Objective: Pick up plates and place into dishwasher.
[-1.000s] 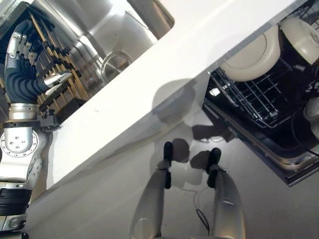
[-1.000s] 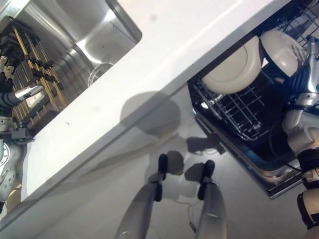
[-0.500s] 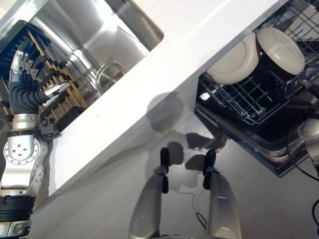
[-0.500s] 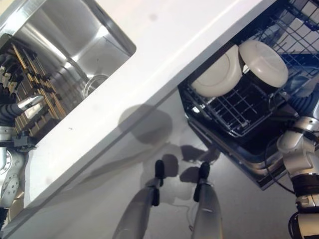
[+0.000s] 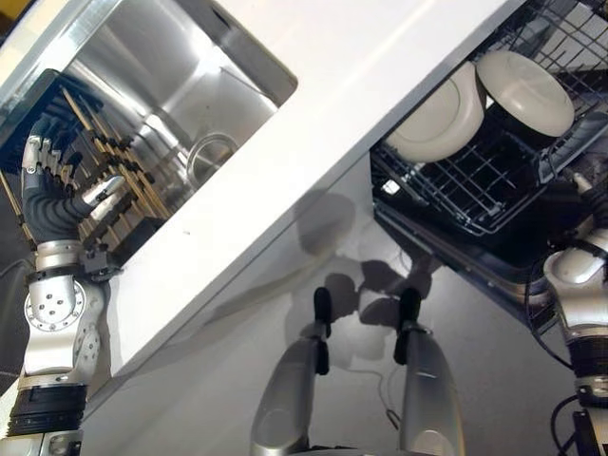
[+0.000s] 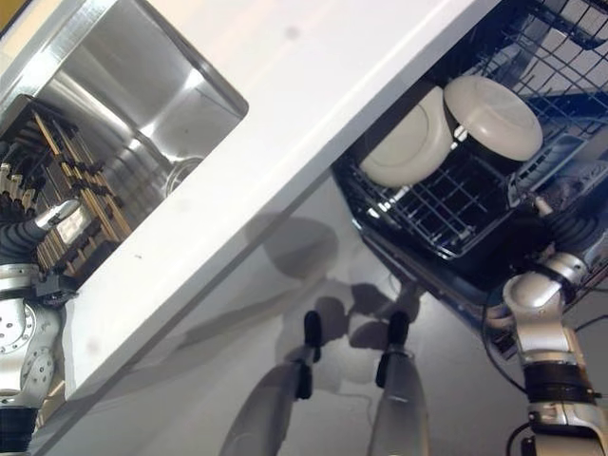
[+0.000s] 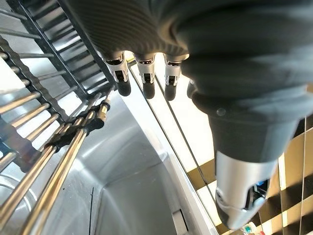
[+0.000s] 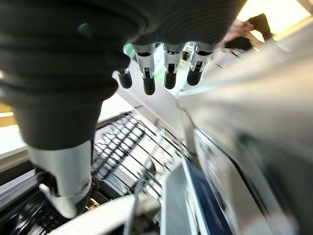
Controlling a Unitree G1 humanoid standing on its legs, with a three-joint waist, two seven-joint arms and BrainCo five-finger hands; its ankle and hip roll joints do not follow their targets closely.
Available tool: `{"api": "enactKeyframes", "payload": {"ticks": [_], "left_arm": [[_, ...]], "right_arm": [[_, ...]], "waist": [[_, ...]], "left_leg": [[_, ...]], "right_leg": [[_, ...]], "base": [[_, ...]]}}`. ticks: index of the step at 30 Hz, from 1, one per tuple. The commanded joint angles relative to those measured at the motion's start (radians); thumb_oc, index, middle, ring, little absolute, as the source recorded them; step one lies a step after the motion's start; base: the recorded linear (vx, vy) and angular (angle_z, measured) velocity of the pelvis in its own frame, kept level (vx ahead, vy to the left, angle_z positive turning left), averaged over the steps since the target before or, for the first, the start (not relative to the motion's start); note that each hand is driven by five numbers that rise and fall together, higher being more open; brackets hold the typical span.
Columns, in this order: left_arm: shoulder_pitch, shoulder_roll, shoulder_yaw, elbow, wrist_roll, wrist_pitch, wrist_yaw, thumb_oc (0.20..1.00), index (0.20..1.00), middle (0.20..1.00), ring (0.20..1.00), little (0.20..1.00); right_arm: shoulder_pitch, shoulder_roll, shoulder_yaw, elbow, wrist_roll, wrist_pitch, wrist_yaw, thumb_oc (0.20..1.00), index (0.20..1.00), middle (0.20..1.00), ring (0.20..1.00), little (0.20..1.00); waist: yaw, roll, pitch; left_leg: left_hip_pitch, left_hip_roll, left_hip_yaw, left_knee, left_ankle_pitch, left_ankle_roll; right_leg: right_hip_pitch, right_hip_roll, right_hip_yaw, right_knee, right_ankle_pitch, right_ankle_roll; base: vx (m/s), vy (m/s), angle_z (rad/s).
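Plates stand racked in the dishwasher by the right hand (fingers relaxed, empty); left hand, likewise empty, hovers at the sink's drying rack.

We counted two plates: one cream plate and a second cream plate just beside it, both standing on edge in the one dishwasher rack. We saw one steel sink with one round drain, set in one white tabletop. One drying rack of many thin prongs, too many for us to count, stood at the sink's end. We counted two robot hands: the left hand at the drying rack and the right hand in its own wrist view.
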Motion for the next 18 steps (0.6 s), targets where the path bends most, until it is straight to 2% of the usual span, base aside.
{"api": "enactKeyframes", "payload": {"ticks": [1,6,14,18], "left_arm": [[0.059,-0.125,-0.183,-0.031,0.026,-0.031,-0.004,1.0,1.0,1.0,1.0,1.0],[0.045,-0.124,-0.198,-0.022,0.007,-0.023,0.006,1.0,1.0,1.0,1.0,1.0],[0.045,-0.11,-0.202,-0.032,0.005,-0.018,0.005,1.0,1.0,1.0,1.0,1.0],[0.037,-0.106,-0.209,-0.025,0.015,-0.019,0.009,1.0,1.0,1.0,1.0,1.0]], "right_arm": [[-0.103,-0.029,0.015,-0.057,0.013,-0.073,0.021,1.0,1.0,1.0,1.0,1.0],[-0.175,-0.05,0.062,-0.031,-0.007,-0.064,0.046,1.0,1.0,1.0,1.0,1.0],[-0.194,-0.058,0.068,0.002,0.01,-0.06,0.02,1.0,1.0,1.0,1.0,1.0],[-0.193,-0.05,0.072,0.032,0.021,-0.036,-0.018,1.0,1.0,1.0,1.0,1.0]], "waist": [[-0.013,-0.025,0.047],[-0.002,-0.011,0.047],[0.013,-0.027,0.047],[0.017,-0.037,0.047]], "left_leg": [[-0.083,0.018,-0.013,0.147,-0.071,0.016],[-0.092,0.014,-0.013,0.136,-0.058,0.015],[-0.134,0.016,-0.022,0.144,-0.055,0.017],[-0.164,0.016,-0.028,0.155,-0.057,0.02]], "right_leg": [[0.073,-0.006,-0.029,-0.227,0.089,0.042],[0.061,-0.013,-0.034,-0.228,0.091,0.039],[0.024,-0.012,-0.044,-0.216,0.097,0.04],[-0.003,-0.01,-0.047,-0.211,0.104,0.042]], "base": [[0.02,0.049,-0.02],[0.01,0.05,-0.02],[0.02,-0.016,0.04],[0.03,-0.026,0.06]]}}
